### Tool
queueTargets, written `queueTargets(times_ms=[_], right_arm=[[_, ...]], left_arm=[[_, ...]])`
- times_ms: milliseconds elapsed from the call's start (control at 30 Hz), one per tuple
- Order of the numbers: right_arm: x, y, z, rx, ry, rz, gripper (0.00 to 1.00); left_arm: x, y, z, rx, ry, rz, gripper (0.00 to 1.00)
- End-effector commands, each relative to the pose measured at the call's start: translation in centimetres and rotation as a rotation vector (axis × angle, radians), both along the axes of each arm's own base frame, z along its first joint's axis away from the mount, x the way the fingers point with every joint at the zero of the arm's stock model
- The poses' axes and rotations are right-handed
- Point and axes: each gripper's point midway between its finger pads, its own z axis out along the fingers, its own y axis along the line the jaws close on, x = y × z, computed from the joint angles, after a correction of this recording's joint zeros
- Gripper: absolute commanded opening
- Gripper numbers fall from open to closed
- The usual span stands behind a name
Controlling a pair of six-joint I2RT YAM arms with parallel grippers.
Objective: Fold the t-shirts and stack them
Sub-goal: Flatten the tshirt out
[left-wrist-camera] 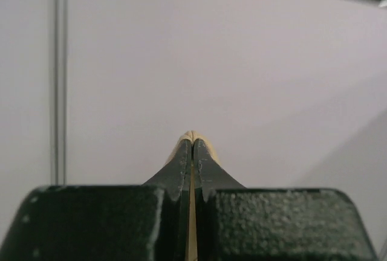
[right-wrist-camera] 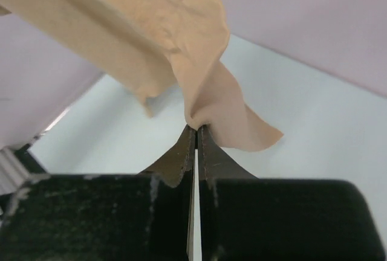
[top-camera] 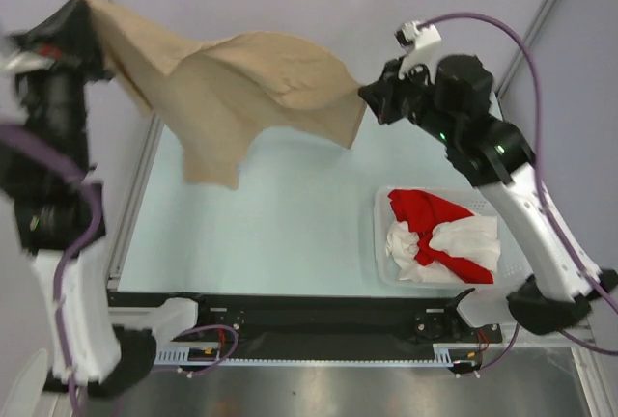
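Beige shirt [top-camera: 251, 89] hangs stretched above table [top-camera: 270, 243], left gripper [left-wrist-camera: 192, 143] and right gripper [right-wrist-camera: 196, 133] each clamped on an edge. Step looks like spreading before the fold. Next move probably calls for lowering it flat. Other shirts [top-camera: 439, 234] in basket [top-camera: 381, 248].

A pale table [top-camera: 261, 234] carries a white lattice basket [top-camera: 379, 236] at its right near corner.

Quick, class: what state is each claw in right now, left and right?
Left claw: closed, pinching one edge of the beige t-shirt.
Right claw: closed, pinching the same shirt's other end.
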Motion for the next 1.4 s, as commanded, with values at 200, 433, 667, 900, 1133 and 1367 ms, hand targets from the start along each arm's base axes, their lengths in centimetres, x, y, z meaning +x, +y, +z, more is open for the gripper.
queueTargets(times_ms=[200,433,667,900,1133,1367], right_arm=[[-12.2,-3.7,7.3,0.125,-0.247,0.035,0.00],[-8.1,-1.3,4.7,0.019,-0.221,-0.001,0.00],[4.7,0.6,-8.2,-0.012,-0.031,-0.025,0.00],[13.6,0.6,-21.8,-0.119,0.188,-0.129,0.00],[19.6,-2.8,-27.7,-0.165,0.352,-0.250,0.00],[22.8,-6.2,-30.4,-0.163,0.445,-0.350,0.00]], left_arm=[[-23.1,3.5,4.9,0.061,-0.409,0.159,0.00],[-13.1,2.3,3.0,0.051,-0.241,0.111,0.00],[10.3,-0.3,-11.3,0.082,0.208,0.043,0.00],[27.3,0.0,-31.8,0.077,0.637,0.035,0.00],[36.7,0.0,-41.8,-0.013,0.790,-0.049,0.00],[38.6,2.9,-44.4,-0.137,0.786,-0.055,0.00]])
